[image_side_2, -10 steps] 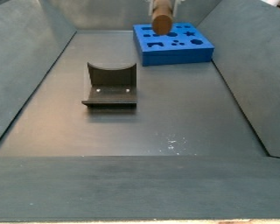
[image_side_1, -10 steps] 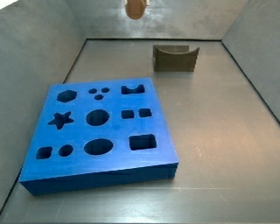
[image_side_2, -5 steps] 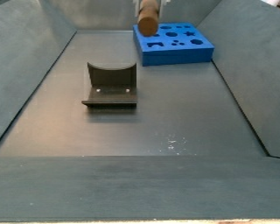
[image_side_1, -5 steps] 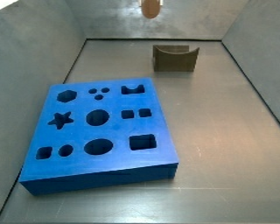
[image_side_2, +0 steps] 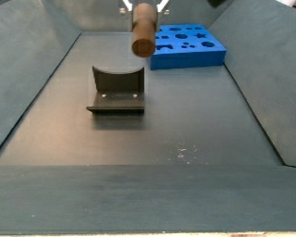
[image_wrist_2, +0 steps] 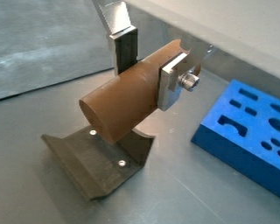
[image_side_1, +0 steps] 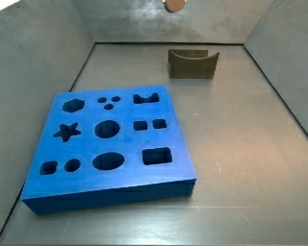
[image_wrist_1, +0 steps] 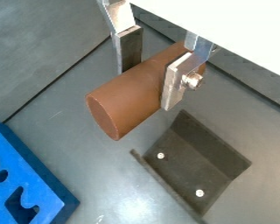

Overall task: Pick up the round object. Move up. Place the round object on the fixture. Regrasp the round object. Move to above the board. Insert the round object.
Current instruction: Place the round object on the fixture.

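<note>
Hiding the far pad: round object (image_wrist_1: 133, 92); end effector (image_wrist_1: 154, 58) clamped above fixture (image_wrist_1: 196, 171).

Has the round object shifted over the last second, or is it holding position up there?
Yes. In a side view, the round object, held in the gripper, has moved off the board toward the fixture.

In a wrist view I see the gripper (image_wrist_2: 150, 63) clamped across the round object (image_wrist_2: 122, 94), a brown peg held between its two silver fingers (image_wrist_2: 171, 81), the peg's body slanting down and its far end hidden behind the plates. Below it on the grey floor stands the fixture (image_wrist_2: 97, 162), apart from the peg. The blue board (image_wrist_2: 248, 131) lies beside the fixture, its cut-out holes showing.
</note>
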